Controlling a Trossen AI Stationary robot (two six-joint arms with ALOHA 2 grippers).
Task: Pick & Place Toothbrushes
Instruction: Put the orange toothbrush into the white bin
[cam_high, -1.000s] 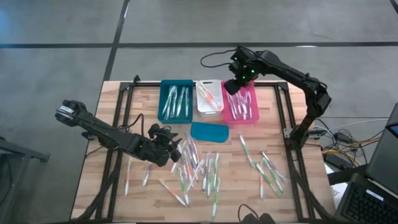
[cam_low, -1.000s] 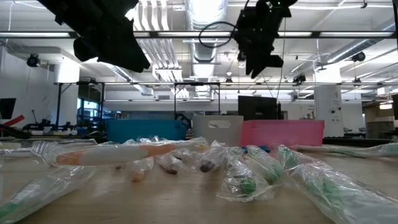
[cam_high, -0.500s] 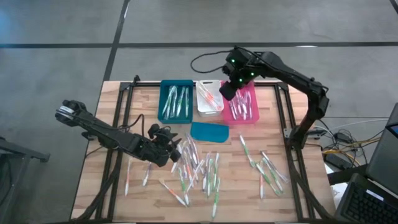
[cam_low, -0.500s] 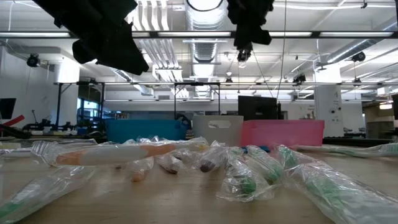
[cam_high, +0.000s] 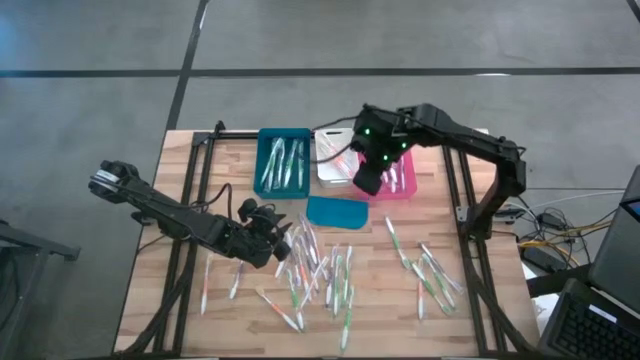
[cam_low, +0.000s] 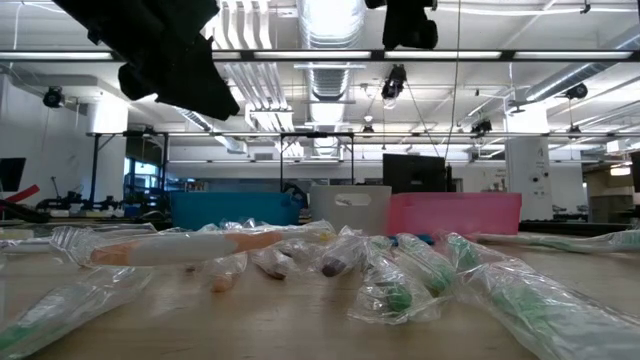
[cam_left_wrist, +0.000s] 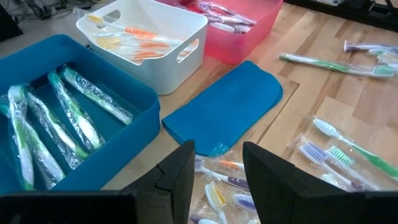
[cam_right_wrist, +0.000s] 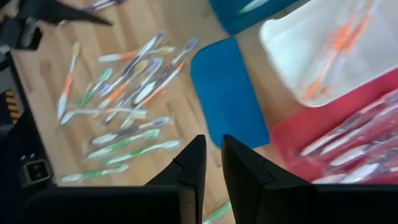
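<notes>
Several wrapped toothbrushes (cam_high: 320, 275) lie scattered on the wooden table, with a smaller group (cam_high: 430, 270) toward the right. More lie in the teal bin (cam_high: 283, 162), the white bin (cam_high: 335, 155) and the pink bin (cam_high: 398, 178). My left gripper (cam_high: 283, 243) hovers open at the left end of the main pile, and the left wrist view shows wrapped brushes (cam_left_wrist: 336, 149) beyond its fingers. My right gripper (cam_high: 366, 185) hangs high over the near left corner of the pink bin, pointing down. Only a narrow gap shows between its fingers (cam_right_wrist: 213, 168), with nothing in it.
A flat teal lid-like piece (cam_high: 337, 211) lies on the table just in front of the white and pink bins. The three bins stand side by side along the far edge. Black frame rails (cam_high: 190, 250) run along the left and right sides of the table.
My right gripper has swung from over the far end of the pink bin toward the table's near edge and a little left. It has also risen, and in the low view it has climbed almost out of the top of the picture.
</notes>
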